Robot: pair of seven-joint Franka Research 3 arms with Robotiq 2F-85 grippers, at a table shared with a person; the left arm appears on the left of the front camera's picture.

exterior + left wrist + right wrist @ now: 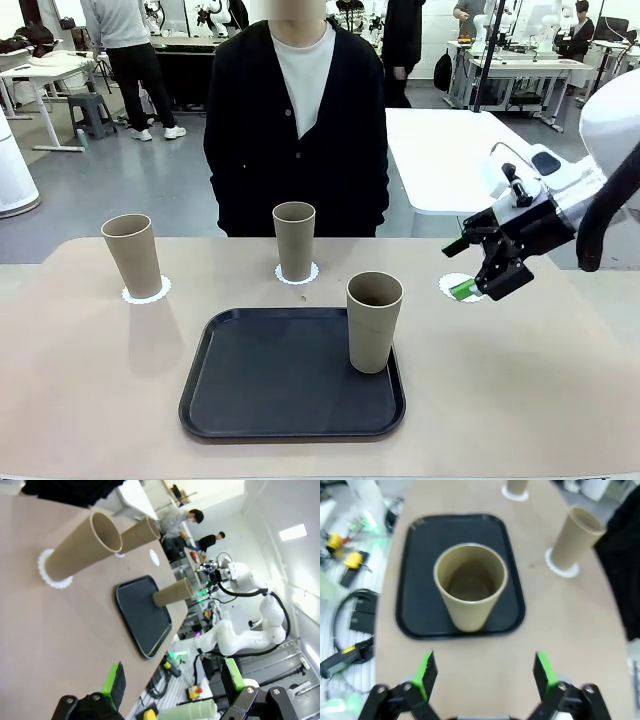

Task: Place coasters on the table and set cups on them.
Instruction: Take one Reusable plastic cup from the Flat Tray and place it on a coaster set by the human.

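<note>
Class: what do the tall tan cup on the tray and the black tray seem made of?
The tall tan cup looks matte, thin-walled: perhaps plastic or pressed fibre. The black rounded-square tray, smooth and faintly sheened: likely plastic.

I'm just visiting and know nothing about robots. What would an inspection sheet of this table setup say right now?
surface: beige table, no spills seen.
job's things: left cup on left coaster; middle cup on middle coaster; third cup on the tray; right coaster bare.
clutter: nothing seen beyond the tray.
grippers: left gripper open, empty; right gripper open, empty, by the right coaster.
cables: black leads beside the table.
surroundings: person at the far side; white table behind.
</note>
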